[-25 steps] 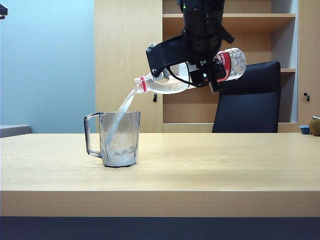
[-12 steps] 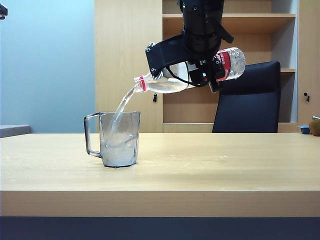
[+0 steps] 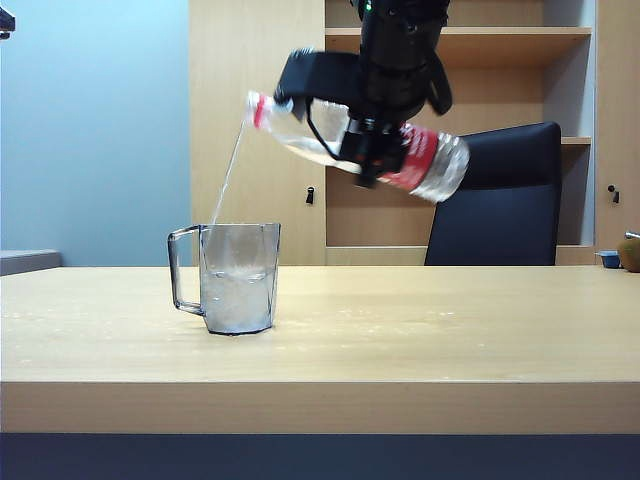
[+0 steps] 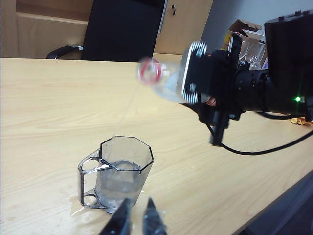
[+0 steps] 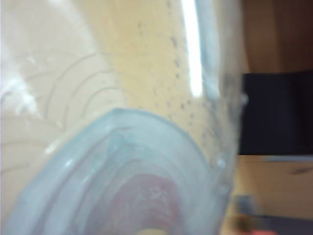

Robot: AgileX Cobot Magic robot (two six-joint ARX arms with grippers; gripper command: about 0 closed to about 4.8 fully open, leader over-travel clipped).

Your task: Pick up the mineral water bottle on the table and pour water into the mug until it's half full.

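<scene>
My right gripper (image 3: 366,150) is shut on the mineral water bottle (image 3: 300,128) high above the table (image 3: 450,330). The bottle lies slanted, its open red-ringed neck raised at the left and its base lower at the right. A thin thread of water (image 3: 228,175) still falls from the neck into the clear mug (image 3: 238,275), which holds water (image 3: 237,300) in its lower part. In the right wrist view the bottle (image 5: 122,147) fills the picture, blurred. My left gripper (image 4: 136,215) hovers well away from the mug (image 4: 122,171), fingers nearly together, holding nothing. That view also shows the bottle (image 4: 161,81).
A black chair (image 3: 500,200) and wooden shelving (image 3: 460,35) stand behind the table. Small objects (image 3: 628,252) sit at the far right. A black cable (image 4: 264,147) hangs from the right arm. A few drops lie on the wood beside the mug's handle (image 4: 88,183).
The right wrist has rolled: the bottle's neck swung up from pointing slightly down-left to pointing up-left. The thick stream has thinned to a thread. The water in the mug stands higher.
</scene>
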